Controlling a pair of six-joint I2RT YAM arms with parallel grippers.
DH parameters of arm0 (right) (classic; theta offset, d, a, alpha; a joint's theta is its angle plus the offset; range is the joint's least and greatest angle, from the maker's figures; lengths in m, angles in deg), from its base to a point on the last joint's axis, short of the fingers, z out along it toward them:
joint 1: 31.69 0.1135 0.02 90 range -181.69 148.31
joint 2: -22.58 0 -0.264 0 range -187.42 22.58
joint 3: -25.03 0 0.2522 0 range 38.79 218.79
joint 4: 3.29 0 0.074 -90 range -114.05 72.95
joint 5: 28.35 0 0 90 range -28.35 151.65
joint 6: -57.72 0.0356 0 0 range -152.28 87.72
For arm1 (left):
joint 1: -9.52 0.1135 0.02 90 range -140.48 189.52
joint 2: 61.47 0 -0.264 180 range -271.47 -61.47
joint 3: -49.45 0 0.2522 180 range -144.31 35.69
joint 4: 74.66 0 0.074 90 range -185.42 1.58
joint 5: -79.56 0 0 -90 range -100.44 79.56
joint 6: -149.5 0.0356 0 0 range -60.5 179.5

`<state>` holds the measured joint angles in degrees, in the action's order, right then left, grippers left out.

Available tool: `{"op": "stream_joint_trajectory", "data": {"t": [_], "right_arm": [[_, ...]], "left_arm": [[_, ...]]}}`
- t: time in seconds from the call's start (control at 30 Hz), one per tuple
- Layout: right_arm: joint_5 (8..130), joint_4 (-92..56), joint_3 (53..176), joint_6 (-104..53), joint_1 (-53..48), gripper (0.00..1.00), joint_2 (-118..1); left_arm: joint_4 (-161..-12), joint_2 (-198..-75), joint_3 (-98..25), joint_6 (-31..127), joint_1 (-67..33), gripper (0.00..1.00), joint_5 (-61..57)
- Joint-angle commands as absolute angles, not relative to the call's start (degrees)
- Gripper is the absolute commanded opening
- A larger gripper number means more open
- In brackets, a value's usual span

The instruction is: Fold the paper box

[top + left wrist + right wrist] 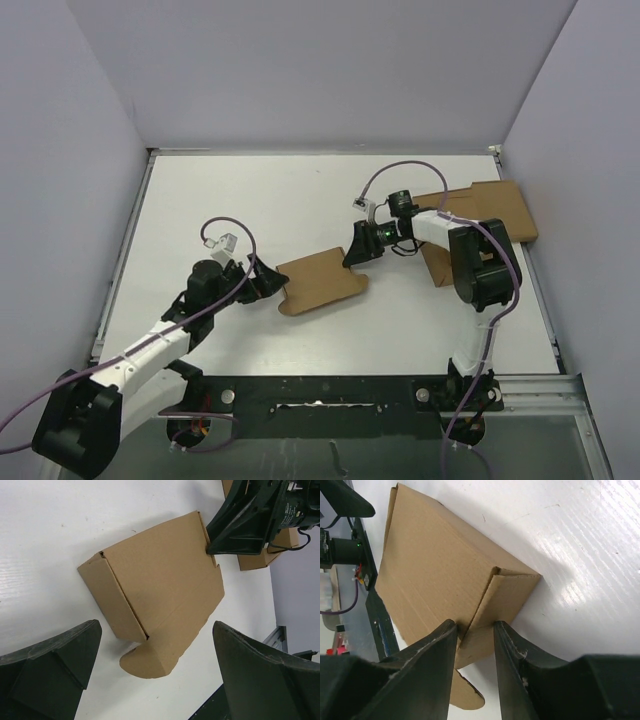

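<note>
The paper box (322,280), a brown cardboard piece partly folded into a flat narrow box, lies in the middle of the white table (250,210). In the left wrist view the box (155,595) shows one folded end wall and a loose rounded tab at its near corner. My left gripper (272,283) sits at the box's left end, wide open (156,630), touching nothing. At the box's right end, my right gripper (357,255) is closing its still-parted fingers (440,640) at the end wall. In the right wrist view that gripper (475,625) does not yet grip the box (435,565).
A larger flat brown cardboard slab (490,205) lies at the back right, partly under the right arm. Grey walls enclose the table on three sides. A black rail (320,395) runs along the near edge.
</note>
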<state>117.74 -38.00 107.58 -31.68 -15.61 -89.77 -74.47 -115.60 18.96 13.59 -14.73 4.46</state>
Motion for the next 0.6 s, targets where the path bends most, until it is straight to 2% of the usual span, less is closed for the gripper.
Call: {"op": "stream_joint_trajectory", "data": {"t": [0.0, 0.23, 0.57], "right_arm": [[118.6, -37.7, 109.44, -30.86, -16.12, 0.34, -91.27], [118.27, -39.03, 109.98, -31.16, -16.45, 0.24, -92.78], [120.03, -38.32, 109.43, -29.58, -17.69, 0.2, -93.77]], "left_arm": [[-67.76, -117.86, 19.18, 10.5, -14.14, 0.95, 4.09], [-64.91, -121.92, 20.93, 5.44, -13.77, 0.95, 3.36], [-57.1, -128.31, 21.54, 0.42, -14.06, 0.96, 6.15]]}}
